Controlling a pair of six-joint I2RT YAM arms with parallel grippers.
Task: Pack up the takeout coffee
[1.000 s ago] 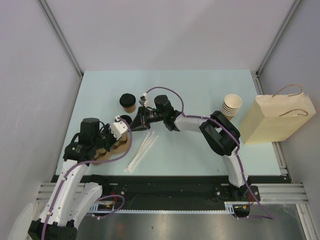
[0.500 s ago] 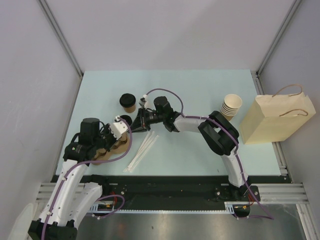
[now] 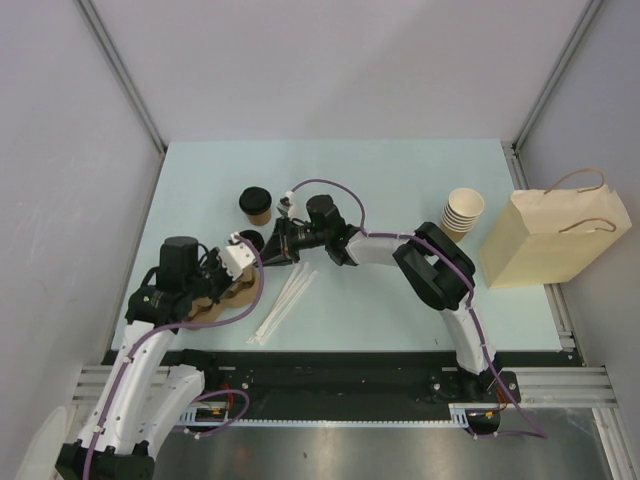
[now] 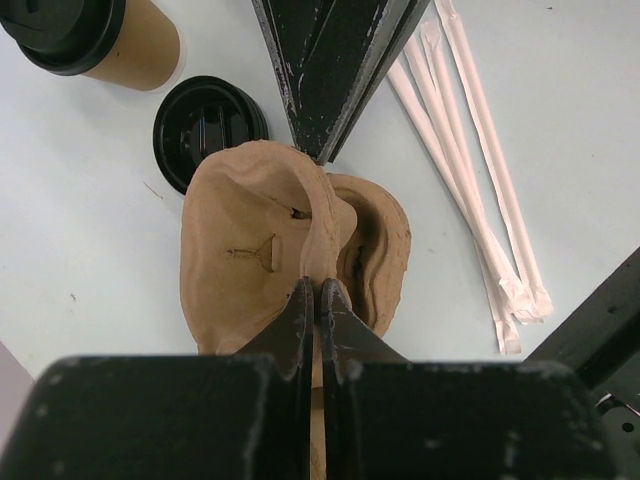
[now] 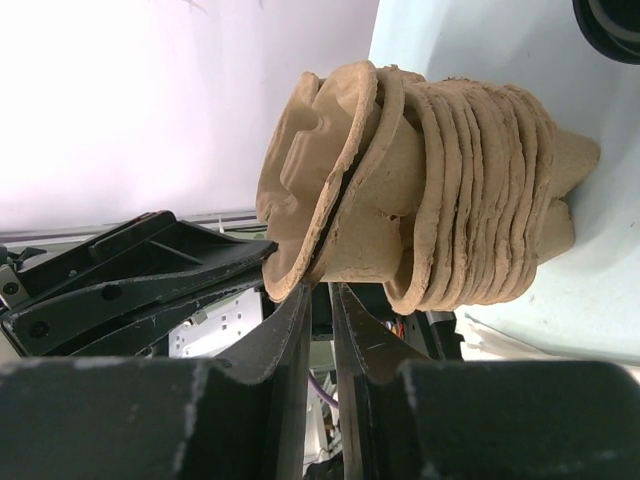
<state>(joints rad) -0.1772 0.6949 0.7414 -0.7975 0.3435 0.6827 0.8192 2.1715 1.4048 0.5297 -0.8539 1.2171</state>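
Note:
The takeout coffee [image 3: 256, 203], a kraft cup with a black lid, stands left of centre on the table; it also shows in the left wrist view [image 4: 90, 40]. My left gripper [image 3: 224, 284] [image 4: 318, 290] is shut on the middle ridge of a stack of brown pulp cup carriers [image 4: 250, 250]. My right gripper [image 3: 268, 261] [image 5: 322, 288] reaches in from the right, its jaws nearly closed on the rim of the top carrier [image 5: 320, 170]. The coffee is apart from both grippers.
A loose black lid [image 4: 208, 125] lies just beyond the carriers. Wrapped straws [image 3: 283, 300] lie to the right of them. A stack of lidless tan cups [image 3: 463, 212] and a brown paper bag [image 3: 555, 238] stand at the right.
My right arm has edged slightly left toward the carriers. The left arm, the carriers and the coffee have not visibly moved.

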